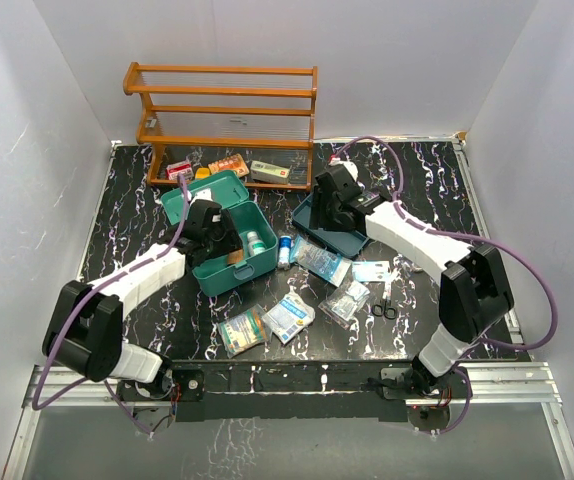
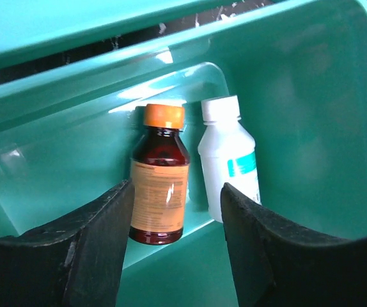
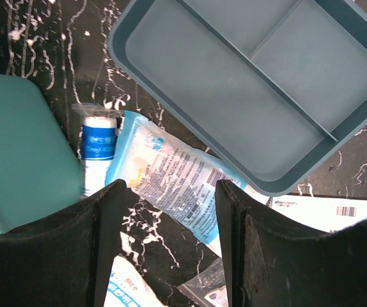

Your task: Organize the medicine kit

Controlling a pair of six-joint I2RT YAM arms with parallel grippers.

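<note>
The teal-green medicine kit (image 1: 235, 275) stands open at centre left, its lid (image 1: 179, 200) tipped back. My left gripper (image 1: 213, 232) is open and empty, reaching down into the kit. In the left wrist view the kit's wall (image 2: 311, 128) surrounds an amber bottle with an orange cap (image 2: 160, 179) and a white bottle with a teal label (image 2: 229, 160), lying side by side beyond my fingertips (image 2: 174, 256). My right gripper (image 1: 333, 203) is open and empty above the dark teal three-compartment tray (image 1: 345, 240).
An orange wooden rack (image 1: 222, 110) stands at the back, with small boxes (image 1: 229, 165) on its bottom shelf. The tray (image 3: 254, 83) is empty. A blue-and-white packet (image 3: 171, 173) and a blue-labelled roll (image 3: 98, 144) lie beside it. More packets (image 1: 289, 316) and scissors (image 1: 385, 305) lie in front.
</note>
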